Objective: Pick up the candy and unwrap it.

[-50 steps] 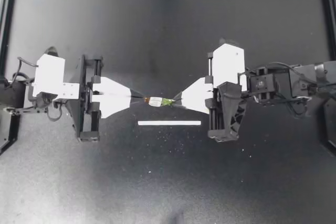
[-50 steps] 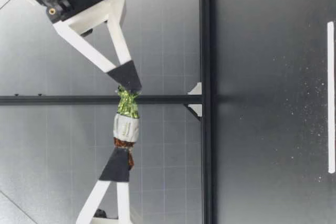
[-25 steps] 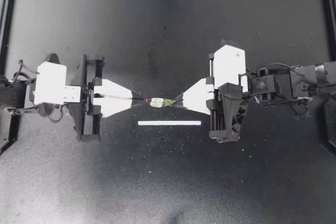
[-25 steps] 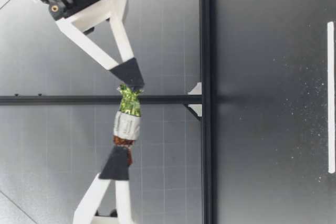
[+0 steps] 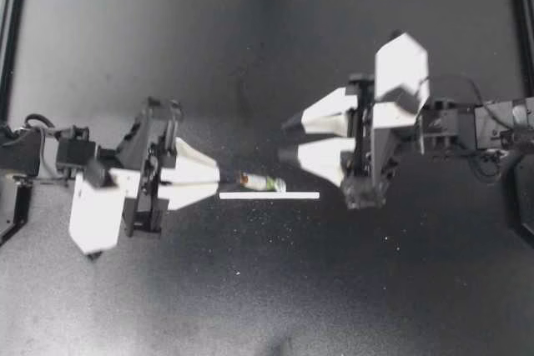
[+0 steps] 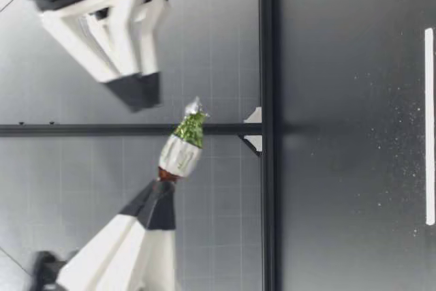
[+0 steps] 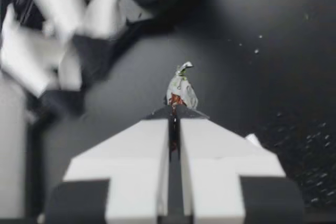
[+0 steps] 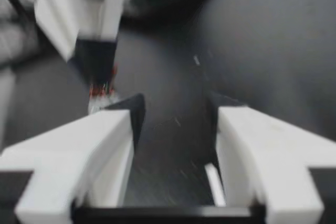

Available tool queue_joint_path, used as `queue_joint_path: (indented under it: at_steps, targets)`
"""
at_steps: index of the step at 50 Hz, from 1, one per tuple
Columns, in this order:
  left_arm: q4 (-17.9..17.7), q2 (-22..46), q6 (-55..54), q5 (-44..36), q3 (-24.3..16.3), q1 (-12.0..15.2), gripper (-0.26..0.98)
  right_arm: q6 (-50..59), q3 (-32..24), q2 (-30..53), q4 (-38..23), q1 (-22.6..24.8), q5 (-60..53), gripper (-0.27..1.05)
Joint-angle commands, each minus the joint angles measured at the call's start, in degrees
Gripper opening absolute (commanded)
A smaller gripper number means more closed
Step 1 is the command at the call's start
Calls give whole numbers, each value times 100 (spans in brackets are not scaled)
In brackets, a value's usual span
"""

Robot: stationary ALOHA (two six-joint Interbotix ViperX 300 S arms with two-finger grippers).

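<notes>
At nine o'clock from the candy (image 5: 260, 181) in the top view, the left gripper (image 5: 219, 181) has its fingers pressed together on the brown twisted end (image 5: 243, 178) of the wrapper. The left wrist view confirms this, showing a sliver of brown foil caught in the seam between the fingertips. The candy juts out from that pinch toward three o'clock, and the low view shows it carried clear above the table (image 5: 167, 39), tilted, with nothing under it. Just at its six o'clock on the table lies a white strip (image 5: 269, 196). The green twisted end (image 5: 274, 183) is free, with its silvery tip exposed. At about two o'clock from the candy, the right gripper (image 5: 284, 139) stands a little apart with its fingers spread wide and nothing between them, as the right wrist view also shows. Expect the candy to handle as a very light thing: the foil looks thin, crinkly and probably slippery, and likely to tear or slide rather than resist. You should take hold of the green twist near its tip, not the plump middle. Pull gently along the candy's axis, since a hard tug could drag the brown end out of the left pinch.
</notes>
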Motion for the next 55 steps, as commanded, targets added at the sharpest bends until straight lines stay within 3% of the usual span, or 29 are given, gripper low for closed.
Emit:
queue_joint_path:
  at_steps: [1,16,27,55]
  targets:
    - [0,-114,615,-26,-149,-70,-15,466,-35,-26,-220,-53,-545,53]
    - [-18,-123,3190,-1160,281,-158,-15,2760,9,615,-1705,-334,-2426,52]
    - [-26,-132,3261,-1521,369,-158,-15,3419,-272,1178,-2329,-404,-2962,52]
    - [-35,-132,3296,-1529,404,-158,-15,4148,-475,1564,-2777,-439,-3568,52]
